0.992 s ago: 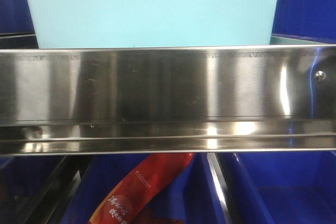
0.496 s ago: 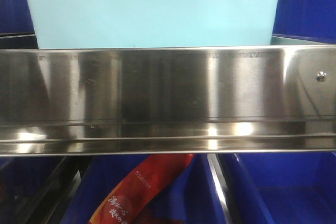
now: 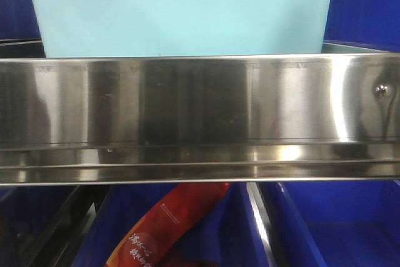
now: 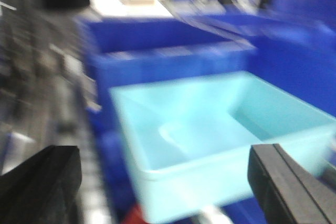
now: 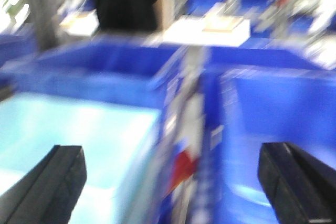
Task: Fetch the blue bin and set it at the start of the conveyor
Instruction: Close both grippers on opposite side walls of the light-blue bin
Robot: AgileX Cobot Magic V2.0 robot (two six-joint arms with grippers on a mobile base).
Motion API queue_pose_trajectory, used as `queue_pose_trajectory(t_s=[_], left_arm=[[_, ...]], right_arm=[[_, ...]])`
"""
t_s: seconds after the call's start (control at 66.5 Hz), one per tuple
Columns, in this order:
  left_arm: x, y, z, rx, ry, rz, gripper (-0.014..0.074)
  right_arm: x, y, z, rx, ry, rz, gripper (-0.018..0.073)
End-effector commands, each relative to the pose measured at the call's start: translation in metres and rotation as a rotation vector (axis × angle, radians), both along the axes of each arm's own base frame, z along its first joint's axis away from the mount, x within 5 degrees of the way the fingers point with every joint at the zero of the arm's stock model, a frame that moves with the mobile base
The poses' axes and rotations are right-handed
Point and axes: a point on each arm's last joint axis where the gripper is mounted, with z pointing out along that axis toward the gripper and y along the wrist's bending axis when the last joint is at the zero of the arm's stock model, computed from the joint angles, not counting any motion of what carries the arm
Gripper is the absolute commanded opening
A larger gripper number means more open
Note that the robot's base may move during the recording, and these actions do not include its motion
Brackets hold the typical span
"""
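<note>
The blue bin [image 3: 181,14] is a pale cyan tub standing behind the steel rail in the front view. In the blurred left wrist view the same empty blue bin [image 4: 210,129] lies ahead and below my left gripper [image 4: 165,182], whose two black fingers stand wide apart with nothing between them. In the right wrist view the blue bin [image 5: 68,145] shows at the lower left. My right gripper [image 5: 170,182] is open too, hanging over the gap between the bin and a dark blue bin. The conveyor start is out of view.
A shiny stainless-steel rail [image 3: 200,117] fills the middle of the front view. Dark blue bins [image 3: 331,223] sit below it, one holding a red packet [image 3: 165,226]. More dark blue bins [image 4: 168,51] stand behind the cyan tub and to its right [image 5: 273,140].
The cyan bin has barely shifted in the front view. Reflections on the steel rail have slid sideways.
</note>
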Motion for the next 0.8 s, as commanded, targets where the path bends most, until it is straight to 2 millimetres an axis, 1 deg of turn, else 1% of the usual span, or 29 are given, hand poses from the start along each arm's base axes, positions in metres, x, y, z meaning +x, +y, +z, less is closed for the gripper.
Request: queue_pose_trajectory(t_s=[0.0,0.045,0.06,0.075,0.09,0.135,0.211,0.226,0.241,0.286,0.301,0.346,0.376,0.511,0.586,0.692,0.782], left_arm=[[0.026,-0.023,0.002,0.044,0.093,-0.065,0.0536],[0.039,-0.031,0.005,0.064,0.130,-0.071,0.0536],[0.044,-0.033,0.006,0.070,0.143,-0.071,0.0536],[0.054,-0.038,0.006,0.081,0.167,-0.070,0.0536],[0.059,-0.040,0.006,0.086,0.179,-0.069,0.0536],[0.076,-0.049,0.004,0.109,0.225,-0.067,0.0536],[0.099,-0.059,0.008,0.133,0.279,-0.049,0.0536],[0.104,-0.061,0.009,0.135,0.290,-0.045,0.0536],[0.108,-0.061,0.009,0.132,0.304,-0.035,0.0536],[0.124,-0.062,0.010,0.121,0.357,0.003,0.0536],[0.128,-0.062,0.011,0.124,0.369,0.012,0.0536],[0.142,-0.058,0.011,0.130,0.404,0.047,0.0536],[0.151,-0.056,0.011,0.129,0.426,0.069,0.0536],[0.185,-0.048,0.008,0.106,0.466,0.125,0.0536],[0.200,-0.046,0.004,0.100,0.478,0.145,0.0536],[0.219,-0.049,-0.012,0.112,0.524,0.151,0.0536],[0.232,-0.053,-0.031,0.130,0.578,0.153,0.0536]], right_arm=[[0.024,0.011,0.005,-0.016,0.081,0.059,0.0568],[0.038,0.017,0.008,-0.027,0.132,0.084,0.0568],[0.046,0.020,0.008,-0.032,0.157,0.094,0.0568],[0.049,0.022,0.010,-0.036,0.173,0.103,0.0568],[0.057,0.025,0.009,-0.041,0.200,0.108,0.0568],[0.070,0.030,0.013,-0.052,0.244,0.121,0.0568],[0.094,0.036,0.017,-0.046,0.330,0.120,0.0568],[0.101,0.037,0.016,-0.046,0.356,0.119,0.0568],[0.105,0.038,0.018,-0.042,0.370,0.118,0.0568],[0.123,0.043,0.017,-0.041,0.435,0.112,0.0568],[0.126,0.043,0.019,-0.045,0.449,0.107,0.0568],[0.144,0.045,0.016,-0.039,0.516,0.074,0.0568],[0.152,0.046,0.016,-0.031,0.543,0.057,0.0568],[0.191,0.052,0.003,-0.049,0.634,0.029,0.0568],[0.210,0.057,-0.010,-0.058,0.682,0.028,0.0568],[0.232,0.059,-0.027,-0.049,0.739,0.013,0.0568],[0.251,0.060,-0.045,-0.046,0.784,0.007,0.0568]])
